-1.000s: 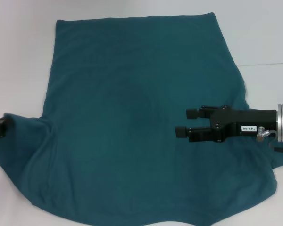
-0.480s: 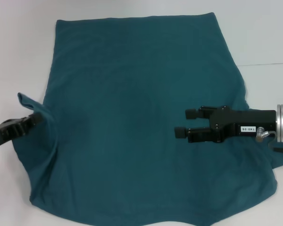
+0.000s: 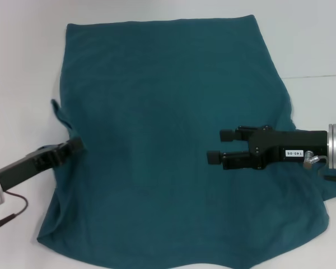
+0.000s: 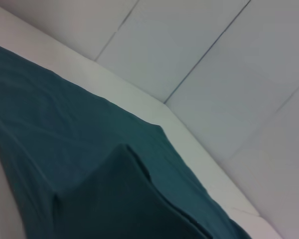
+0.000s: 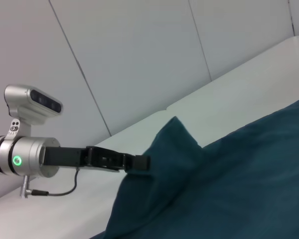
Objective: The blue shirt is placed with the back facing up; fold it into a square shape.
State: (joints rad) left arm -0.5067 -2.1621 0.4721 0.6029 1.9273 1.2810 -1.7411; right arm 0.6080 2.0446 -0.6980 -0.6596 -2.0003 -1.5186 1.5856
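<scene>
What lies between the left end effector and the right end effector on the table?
In the head view, only the flat back of the blue shirt lies between the left end effector and the right end effector; nothing else sits there.

The head camera is looking steeply down from above, taking in nearly the whole blue shirt (image 3: 173, 140) on the white table (image 3: 22, 50), with the left gripper (image 3: 73, 148) and the right gripper (image 3: 221, 147) reaching in from opposite sides. The left wrist camera is sitting low and close behind its claw, facing along the cloth toward the panelled wall (image 4: 214, 74). The right wrist camera is looking across the shirt at the left gripper (image 5: 139, 163), farther off. All three are sharing the raised fold beside that claw.
</scene>
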